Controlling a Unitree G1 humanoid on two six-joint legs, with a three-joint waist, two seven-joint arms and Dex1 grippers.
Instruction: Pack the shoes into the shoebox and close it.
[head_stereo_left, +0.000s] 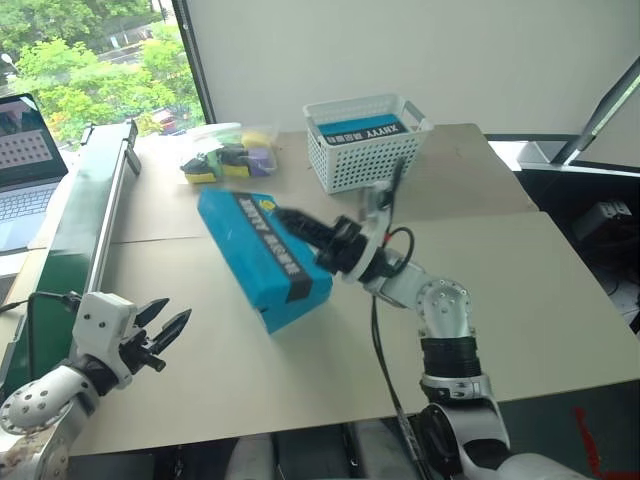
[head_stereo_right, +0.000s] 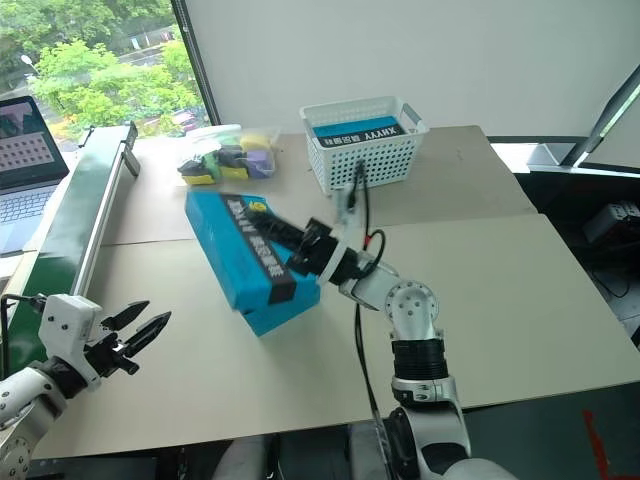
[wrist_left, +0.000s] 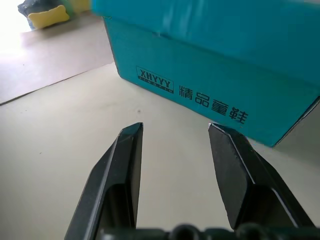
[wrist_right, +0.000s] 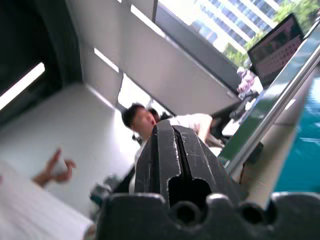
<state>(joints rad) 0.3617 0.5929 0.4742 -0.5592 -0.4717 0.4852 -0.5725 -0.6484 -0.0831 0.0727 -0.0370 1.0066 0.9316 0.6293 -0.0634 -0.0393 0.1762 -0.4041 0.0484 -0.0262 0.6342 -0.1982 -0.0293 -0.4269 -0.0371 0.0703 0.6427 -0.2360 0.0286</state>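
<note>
The shoebox (head_stereo_left: 255, 255) is a bright blue box with a black band and white lettering. It lies on the table with its lid down, set at a slant. The shoes are hidden. My right gripper (head_stereo_left: 283, 217) is shut with nothing in it and hangs over the lid, pointing left; whether it touches the lid I cannot tell. In the right wrist view its closed fingers (wrist_right: 167, 150) point past the box's edge (wrist_right: 306, 160) into the room. My left gripper (head_stereo_left: 175, 312) stands open near the table's front left. It faces the box's side (wrist_left: 225, 65), a short way off.
A white lattice basket (head_stereo_left: 365, 140) with a blue item inside stands at the back. A clear bag of colourful things (head_stereo_left: 225, 155) lies to its left. A green rail (head_stereo_left: 90, 210) and a laptop (head_stereo_left: 25, 160) line the left side. A person (wrist_right: 142, 117) sits beyond the table.
</note>
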